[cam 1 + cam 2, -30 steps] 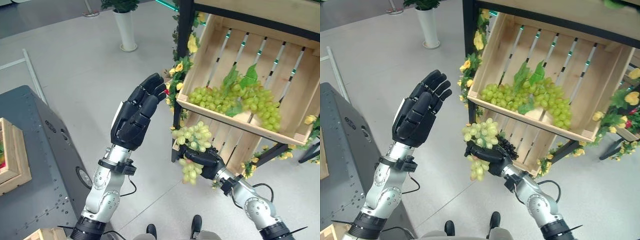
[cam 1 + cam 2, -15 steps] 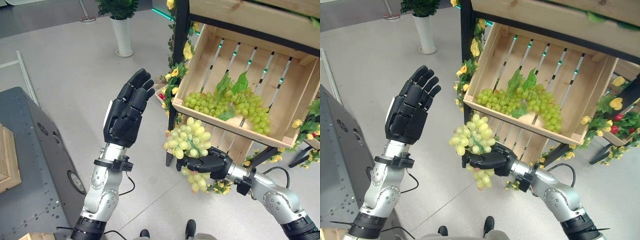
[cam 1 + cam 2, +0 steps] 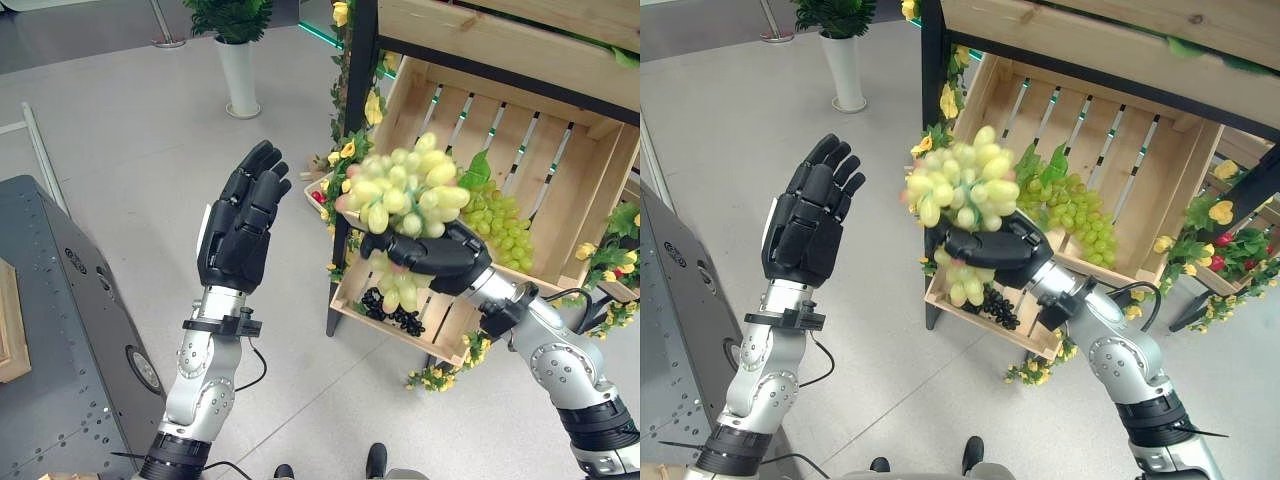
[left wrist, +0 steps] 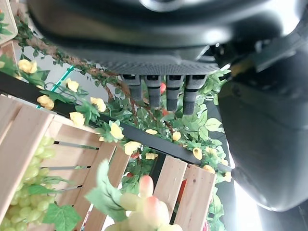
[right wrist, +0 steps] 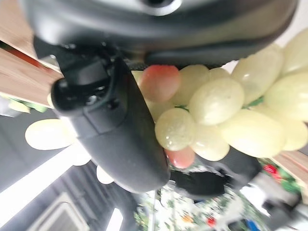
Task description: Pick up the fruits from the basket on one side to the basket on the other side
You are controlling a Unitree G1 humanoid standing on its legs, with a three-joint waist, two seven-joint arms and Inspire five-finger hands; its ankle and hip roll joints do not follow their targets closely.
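Hanging up-and-down in front of the wooden crate (image 3: 560,160), your one grape bunch (image 3: 400,195) is gripped by the right hand (image 3: 430,255), while your left hand (image 3: 238,230) stays flat, holding nothing.

Pale green grape bunch (image 3: 400,192) held aloft before wooden crate (image 3: 560,160).

No text, label, number or sign can be read on anything here.

Pale yellow-green grapes (image 3: 400,190) in black right hand (image 3: 430,255), light wooden crate (image 3: 560,150), yellow flowers (image 3: 350,150).
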